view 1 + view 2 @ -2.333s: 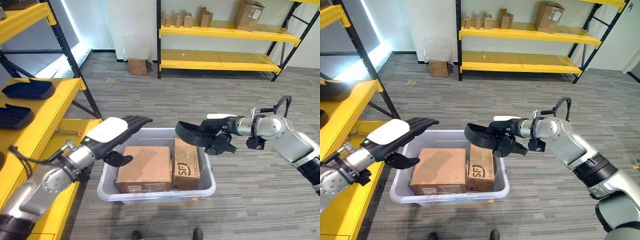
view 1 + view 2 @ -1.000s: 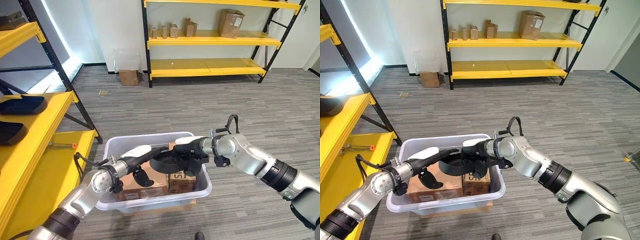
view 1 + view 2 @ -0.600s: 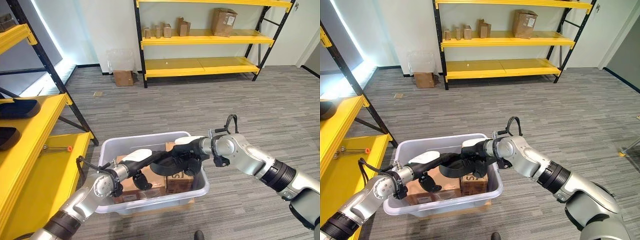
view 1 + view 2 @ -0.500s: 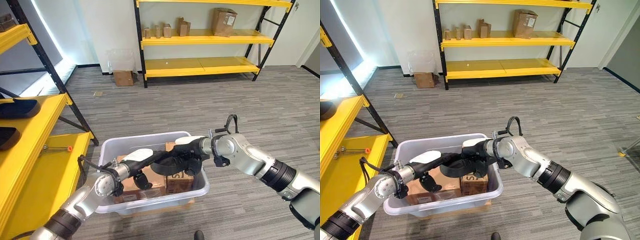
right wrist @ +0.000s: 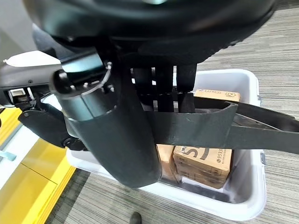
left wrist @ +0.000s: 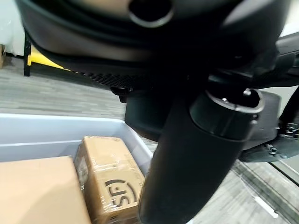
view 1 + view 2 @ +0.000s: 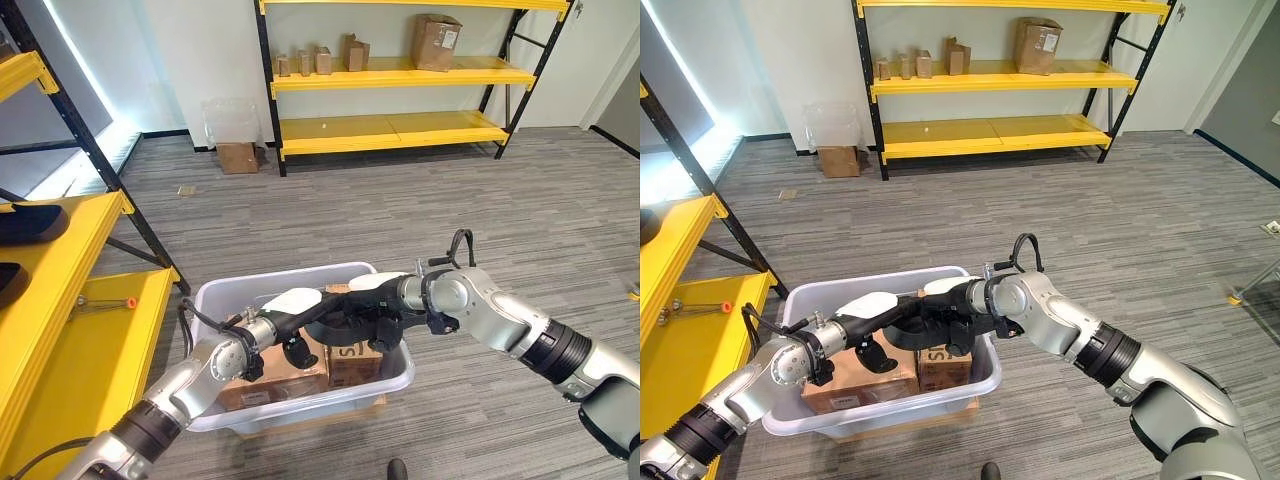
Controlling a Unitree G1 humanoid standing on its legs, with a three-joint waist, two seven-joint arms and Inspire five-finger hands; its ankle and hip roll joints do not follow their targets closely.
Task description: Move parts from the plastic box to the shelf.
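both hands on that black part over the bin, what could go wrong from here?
1. The black part hangs between the left robot hand and right robot hand; a mistimed handover could drop it into the plastic box.
2. It sits low over the cardboard boxes and might snag them.

left hand fingers: reaching over the black part, centre frame
large carton: partly hiding beneath both arms

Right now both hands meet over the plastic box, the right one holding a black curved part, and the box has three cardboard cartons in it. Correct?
Not quite: the plastic box holds two cardboard cartons, not three, as the right eye view shows. The rest stands: left hand, right hand, black curved part.
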